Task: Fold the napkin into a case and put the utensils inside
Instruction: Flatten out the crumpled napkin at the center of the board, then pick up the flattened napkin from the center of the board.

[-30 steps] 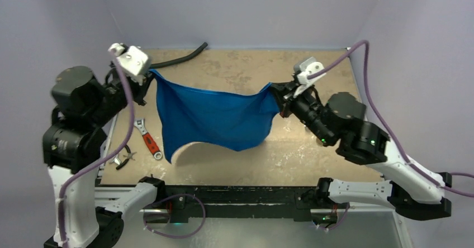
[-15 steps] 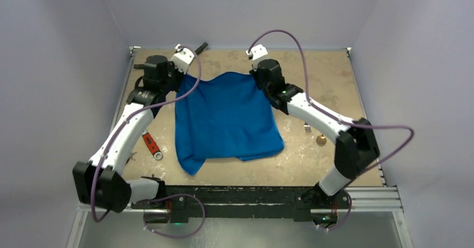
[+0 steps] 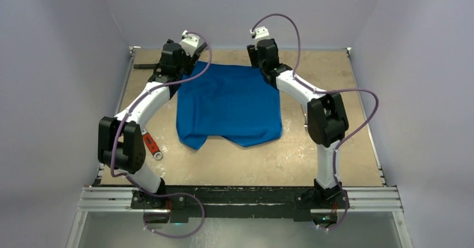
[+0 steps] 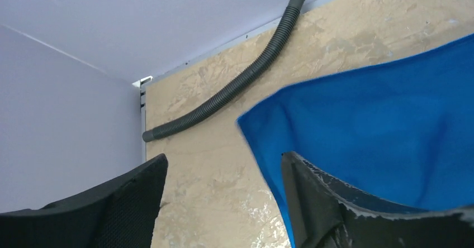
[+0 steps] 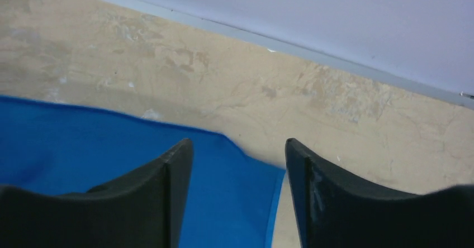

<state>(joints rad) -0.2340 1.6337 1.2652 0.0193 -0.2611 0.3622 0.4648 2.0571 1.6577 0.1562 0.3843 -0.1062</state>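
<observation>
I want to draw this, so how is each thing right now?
napkin: lying spread on the table, near edge rumpled.
left gripper: open, holding nothing, at the napkin's far left corner.
right gripper: open, holding nothing, over the far right corner.
hose: lying curved at the table's far edge.
wrench: lying flat.

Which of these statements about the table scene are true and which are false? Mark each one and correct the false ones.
1. The napkin lies spread on the table. True.
2. The left gripper is clamped on the napkin's corner. False: its jaws stand apart, with bare table between them.
3. The hose lies across the napkin. False: it lies apart from the cloth, by the far wall.
4. The right gripper is open at the napkin's far right corner. True.
5. The wrench lies to the right of the napkin. False: it lies to its left, beside the left arm.
</observation>
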